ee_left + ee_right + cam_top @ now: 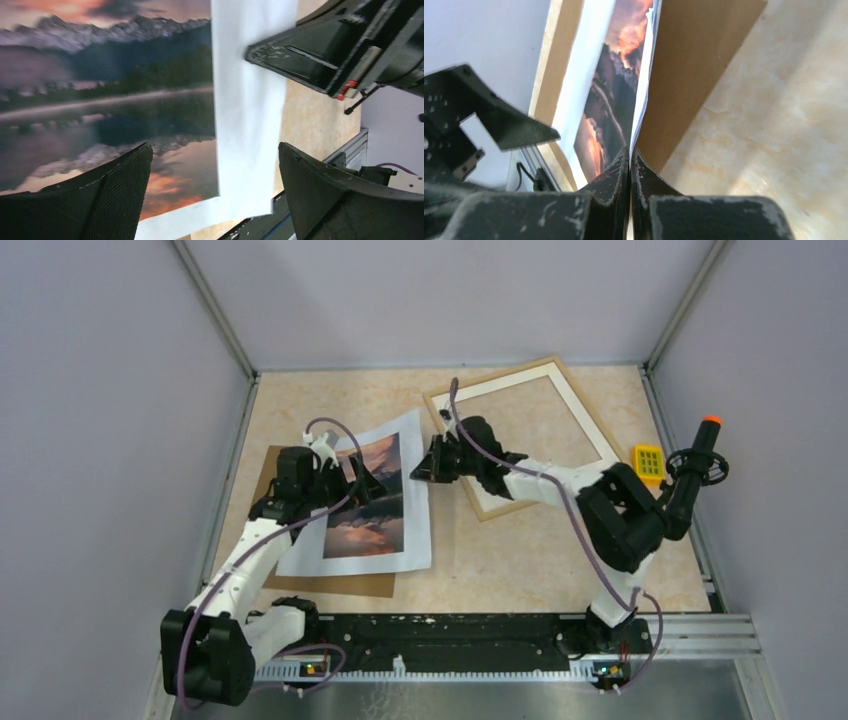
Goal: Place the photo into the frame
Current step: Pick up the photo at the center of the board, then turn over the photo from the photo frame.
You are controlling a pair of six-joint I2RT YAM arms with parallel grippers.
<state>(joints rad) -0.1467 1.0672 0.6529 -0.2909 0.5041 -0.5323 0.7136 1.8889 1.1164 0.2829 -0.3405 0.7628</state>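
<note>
**A:** Over on the left half of the worktop [500, 550], see the photo [375, 525]? It lies face up on a brown backing board [340, 586], and its right-hand margin rises off the board where the right gripper [629, 157] is clamped shut on the paper's edge.

**B:** And the frame [497, 379]?

**A:** Further back and to the right, flat on the worktop and apart from the photo. It's empty as far as I can tell.

**B:** What's the other arm doing?

**A:** The left gripper [215, 150] hangs over the print with its jaws wide apart and nothing between them. One finger is above the picture and the other is out past the white margin.

**B:** That sheet looks flimsy.

**A:** I'd say so. It's thin and very light, and it bows where it's pinched. Held by one edge only, I'd expect it to droop and swing, and a hard squeeze could crease it. The surface looks smooth too, so it may slide on the board rather than lift cleanly.

**B:** So where would you hold it?

**A:** On the white margin, away from the printed part, with the jaws flat across the edge like the right one is now. A second hold on the opposite margin would probably keep it from folding on the way across.

**B:** And the frame itself?

**A:** It's stiff wood and looks fairly light. I'd guess it could scoot if the paper drags over it.
</note>
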